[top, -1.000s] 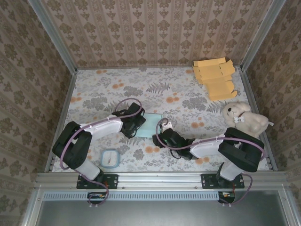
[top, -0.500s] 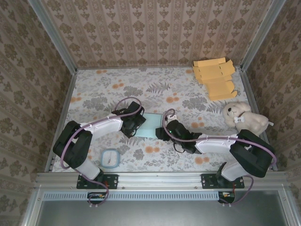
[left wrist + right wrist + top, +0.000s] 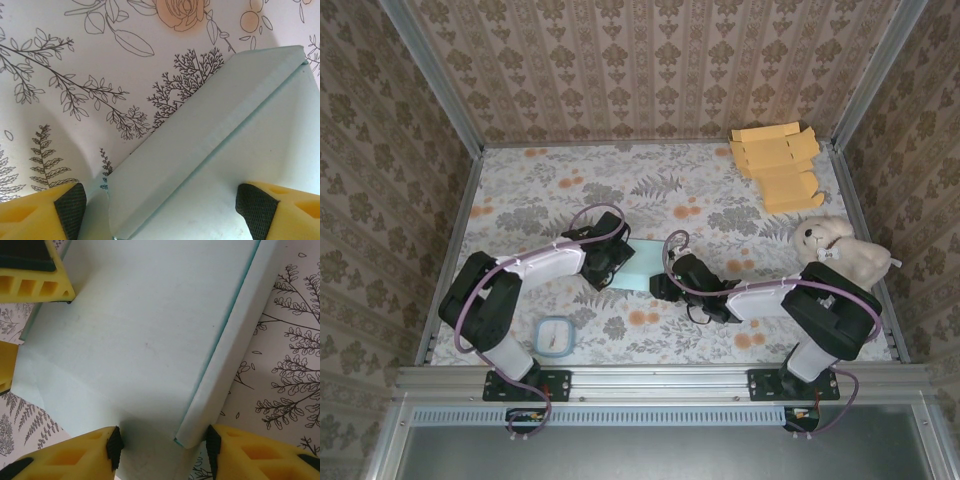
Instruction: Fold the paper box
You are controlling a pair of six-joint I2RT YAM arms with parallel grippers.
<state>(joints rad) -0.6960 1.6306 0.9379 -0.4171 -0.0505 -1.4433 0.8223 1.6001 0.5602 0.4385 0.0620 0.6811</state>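
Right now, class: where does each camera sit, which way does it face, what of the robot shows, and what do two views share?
Top external: above and behind the arms, looking down at the table; left arm, right arm.
Left wrist: close above the paper box, facing down; left gripper.
Right wrist: close above the paper box, facing down; right gripper.
Shared: both wrist views see the paper box.

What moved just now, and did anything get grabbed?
The right end effector slid away from its base, closer over the pale blue paper box; the left end effector nudged slightly right. Nothing was grabbed or let go. The box, teddy, orange card stack and little tub stayed put.
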